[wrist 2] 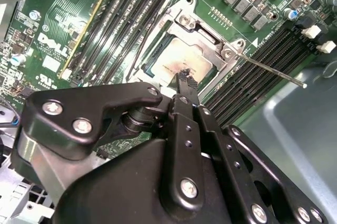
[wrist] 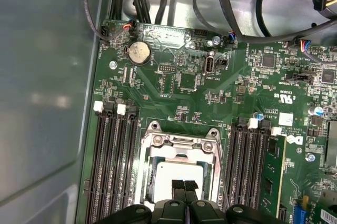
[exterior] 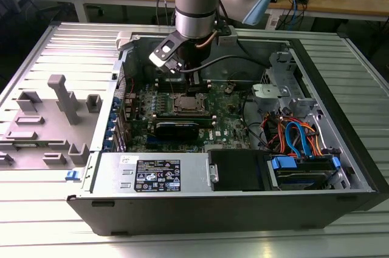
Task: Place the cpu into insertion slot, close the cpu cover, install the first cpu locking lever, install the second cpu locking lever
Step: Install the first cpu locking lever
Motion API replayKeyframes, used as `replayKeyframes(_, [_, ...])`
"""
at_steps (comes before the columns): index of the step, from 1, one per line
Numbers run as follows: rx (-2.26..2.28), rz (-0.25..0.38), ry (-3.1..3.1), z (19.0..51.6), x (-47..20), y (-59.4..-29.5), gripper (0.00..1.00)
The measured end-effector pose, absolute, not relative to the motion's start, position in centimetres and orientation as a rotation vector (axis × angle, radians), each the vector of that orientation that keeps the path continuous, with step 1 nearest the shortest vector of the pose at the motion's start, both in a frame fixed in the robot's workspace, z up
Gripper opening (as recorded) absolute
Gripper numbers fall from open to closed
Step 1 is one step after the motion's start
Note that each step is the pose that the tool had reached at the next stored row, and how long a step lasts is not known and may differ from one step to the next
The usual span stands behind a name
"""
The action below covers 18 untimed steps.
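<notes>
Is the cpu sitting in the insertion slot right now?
Yes, the first wrist view shows the cpu lying flat inside the insertion slot, framed by its metal rim.

Exterior view: high, mid-distance, angled down into open computer case [exterior: 213, 209] on tabletop [exterior: 48, 234], arm [exterior: 194, 3] at upper centre. First wrist view: close, facing down past end effector [wrist: 184, 186] across motherboard [wrist: 174, 81]. Second wrist view: closer, tilted, over end effector. Shared by all three: insertion slot [exterior: 187, 104]. Shared by both wrist views: flanking memory slots [wrist: 113, 166].
</notes>
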State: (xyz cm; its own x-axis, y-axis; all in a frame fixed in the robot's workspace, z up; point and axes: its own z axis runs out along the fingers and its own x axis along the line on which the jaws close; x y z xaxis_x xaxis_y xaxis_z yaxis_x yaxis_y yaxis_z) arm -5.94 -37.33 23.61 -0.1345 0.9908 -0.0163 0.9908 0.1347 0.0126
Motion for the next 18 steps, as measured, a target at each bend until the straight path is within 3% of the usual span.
replayKeyframes(18, [2.038, -0.002, 2.364, 23.93, -5.94, -37.33, 0.11])
